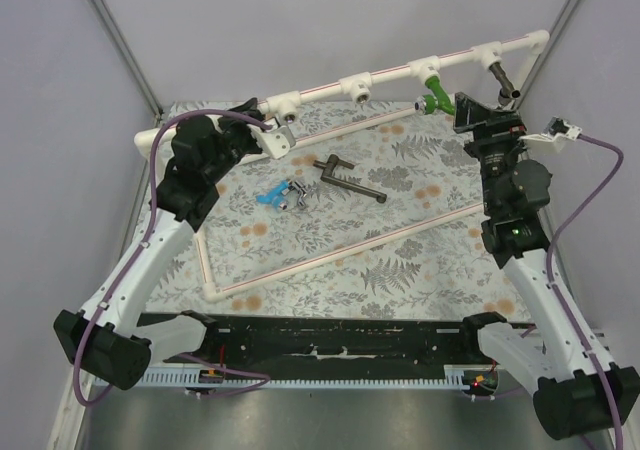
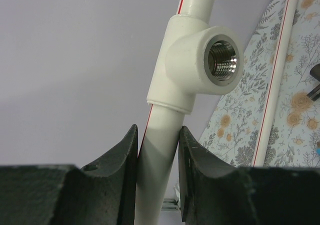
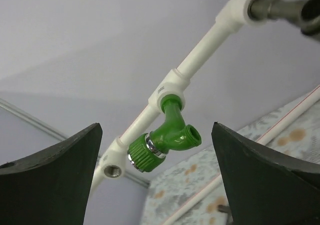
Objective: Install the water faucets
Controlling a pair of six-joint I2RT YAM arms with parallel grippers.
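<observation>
The bright green faucet (image 1: 434, 98) hangs screwed into a tee of the raised white pipe (image 1: 390, 74); in the right wrist view it (image 3: 167, 137) sits ahead, between my wide-open right gripper (image 3: 156, 129) fingers, untouched. My right gripper (image 1: 466, 107) is just right of it. My left gripper (image 2: 158, 135) is shut on the white pipe (image 2: 157, 150) just below an empty threaded tee (image 2: 200, 65); it (image 1: 262, 122) shows at the rail's left end. The light blue faucet (image 1: 269, 196), silver faucet (image 1: 296, 194) and long dark grey lever faucet (image 1: 350, 178) lie on the floral mat.
A grey metal tap (image 1: 503, 82) sits in the rail's far-right tee, and shows in the right wrist view (image 3: 285, 7). Empty tees (image 1: 356, 86) stand between. A low white pipe frame (image 1: 340, 250) lies on the mat. Grey walls close behind.
</observation>
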